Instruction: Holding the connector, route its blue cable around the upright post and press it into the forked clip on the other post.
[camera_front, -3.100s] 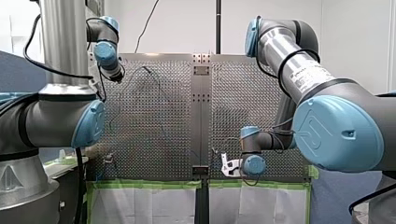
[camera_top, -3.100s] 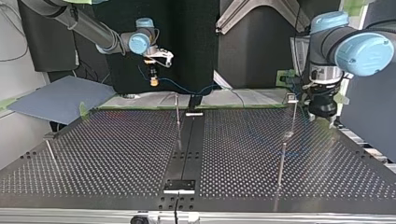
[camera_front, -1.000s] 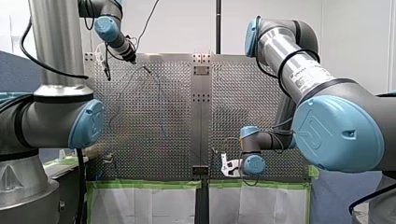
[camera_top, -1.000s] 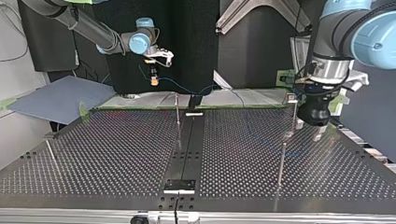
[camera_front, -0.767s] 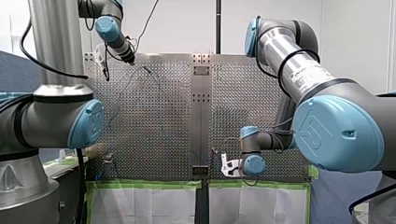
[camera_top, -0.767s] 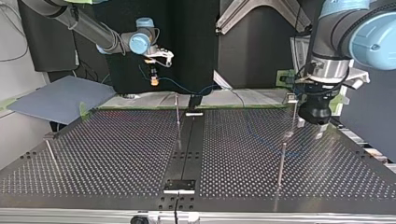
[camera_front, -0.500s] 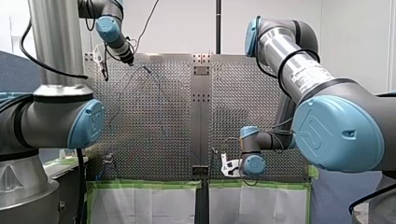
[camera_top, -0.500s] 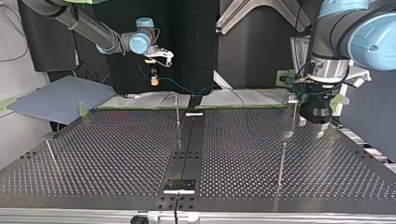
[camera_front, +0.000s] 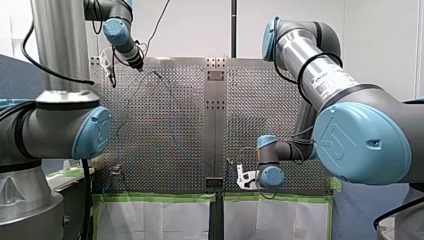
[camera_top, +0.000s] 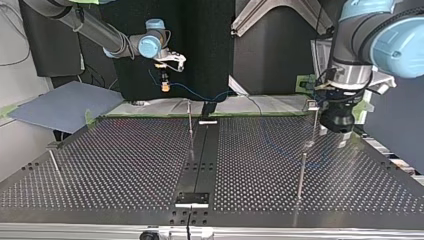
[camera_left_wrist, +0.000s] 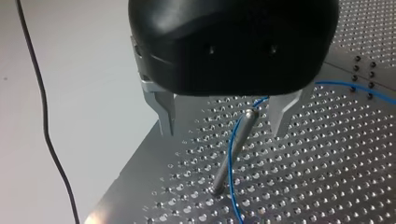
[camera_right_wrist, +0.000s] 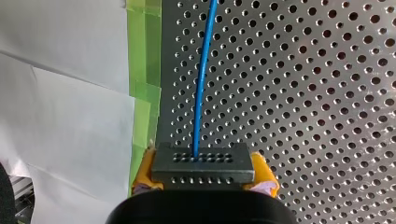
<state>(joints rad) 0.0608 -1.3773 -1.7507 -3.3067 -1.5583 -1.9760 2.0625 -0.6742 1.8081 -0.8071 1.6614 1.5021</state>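
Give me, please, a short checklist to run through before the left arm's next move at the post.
1. Right gripper with yellow pads shut on the dark perforated connector block: ok.
2. Thin blue cable leaving the connector without a kink: ok.
3. Left gripper, metal fingers open, astride the upright metal post at its top: ok.
4. Cable passing between those fingers, beside the post: ok.
5. Cable touching the post: cannot tell.

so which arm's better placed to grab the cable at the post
Left, I'd say: its open jaws frame the thin upright metal post, blue cable right beside it. The right jaws are shut on the dark rectangular connector.
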